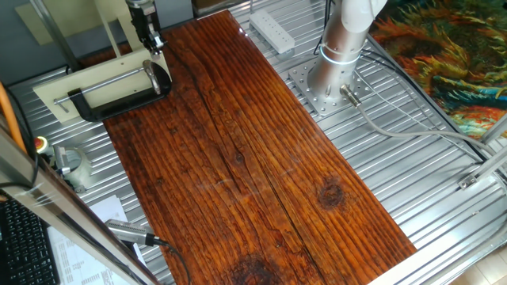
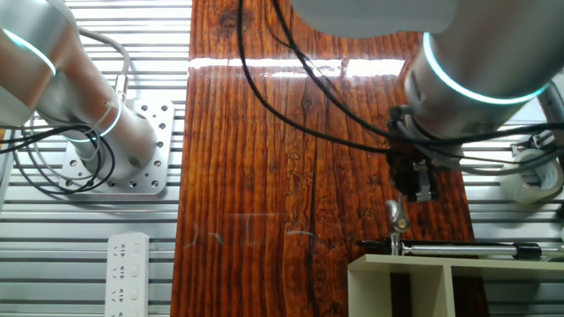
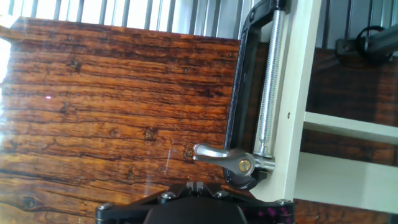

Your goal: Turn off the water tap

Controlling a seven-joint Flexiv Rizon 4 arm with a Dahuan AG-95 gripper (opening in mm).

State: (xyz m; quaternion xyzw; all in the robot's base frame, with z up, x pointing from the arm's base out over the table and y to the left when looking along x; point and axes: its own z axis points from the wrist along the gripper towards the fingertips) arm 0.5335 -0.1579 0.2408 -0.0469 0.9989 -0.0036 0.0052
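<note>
The tap is a small silver lever [image 3: 214, 154] on a brass pivot, held at the end of a black C-clamp [image 3: 239, 93] fixed to a white frame [image 3: 298, 124]. In the hand view the lever points left over the wooden board. My gripper [image 3: 194, 185] sits just above the lever, fingers together with nothing between them, not touching it. In one fixed view the gripper [image 1: 153, 43] hangs just above the clamp's end [image 1: 150, 75]. In the other fixed view the gripper [image 2: 421, 189] is just above and right of the lever [image 2: 396, 216].
The wooden board [image 1: 238, 158] lies on a slatted metal table. The arm's base [image 1: 337, 75] stands to its right, with a power strip [image 1: 272, 29] behind. A tape roll [image 1: 71, 162] and a pen-like tool [image 1: 131, 232] lie at the left.
</note>
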